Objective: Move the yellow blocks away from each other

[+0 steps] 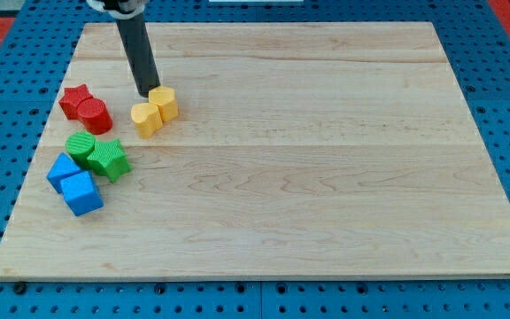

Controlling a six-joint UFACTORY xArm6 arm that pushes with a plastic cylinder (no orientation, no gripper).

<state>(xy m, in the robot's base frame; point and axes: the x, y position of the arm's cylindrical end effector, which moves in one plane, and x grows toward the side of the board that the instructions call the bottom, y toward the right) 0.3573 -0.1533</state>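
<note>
Your tip, a bare rod with no fingers, sits just above the seam between touching yellow blocks, likely poised to wedge them apart on the worktop.

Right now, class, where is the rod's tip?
My tip sits upper left on the board, just behind the two touching yellow blocks.

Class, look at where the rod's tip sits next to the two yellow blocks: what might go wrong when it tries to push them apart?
1. My tip sits at the view's top of the two touching yellow blocks, the left one and the right one. A push there may slide both together rather than split them.
2. The red blocks lie close on the view's left; a yellow block pushed that way could knock into them.
</note>
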